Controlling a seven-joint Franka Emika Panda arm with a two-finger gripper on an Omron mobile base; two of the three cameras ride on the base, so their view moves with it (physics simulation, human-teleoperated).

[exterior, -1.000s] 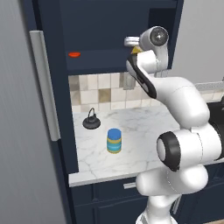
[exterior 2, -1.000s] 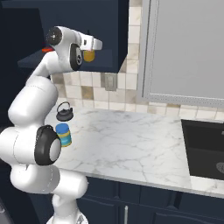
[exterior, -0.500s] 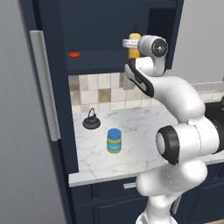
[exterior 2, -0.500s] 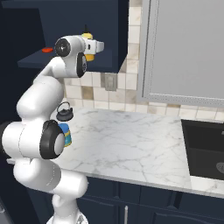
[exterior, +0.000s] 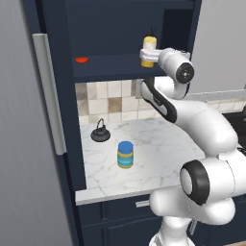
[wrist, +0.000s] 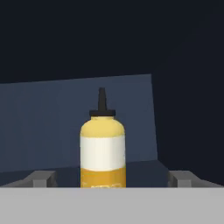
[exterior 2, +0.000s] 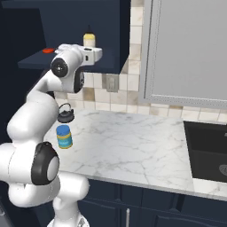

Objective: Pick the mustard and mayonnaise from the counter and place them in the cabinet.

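Mustard upright on cabinet shelf, between spread gripper fingertips (no contact visible). Placing step near done. Mayonnaise on counter, beside black kettle. Next, probably: retreat, descend to jar.

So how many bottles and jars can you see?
2. The mustard stands upright in the cabinet, between the open gripper's fingers. The mayonnaise sits on the counter.

Base pair rearward; hand view close-up.
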